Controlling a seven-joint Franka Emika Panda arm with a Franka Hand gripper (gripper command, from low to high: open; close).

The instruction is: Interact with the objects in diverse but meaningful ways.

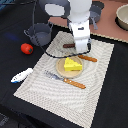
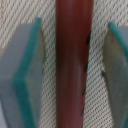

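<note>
- Lowered over the far part of the striped mat (image 1: 65, 70) on the worktop, behind the tan plate carrying the yellow cheese wedge (image 1: 73, 64).
- Brown sausage (image 2: 73, 60) lengthwise between the fingers (image 2: 26, 75), parallel to both pads.
- Spread open, gaps either side, nothing gripped yet.

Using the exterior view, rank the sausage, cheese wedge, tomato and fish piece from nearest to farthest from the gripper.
1. Brown sausage: directly under the gripper, between its fingers.
2. Yellow cheese wedge: on the plate.
3. Red tomato: off the mat, view's left.
4. White-and-blue fish piece: left edge.
</note>
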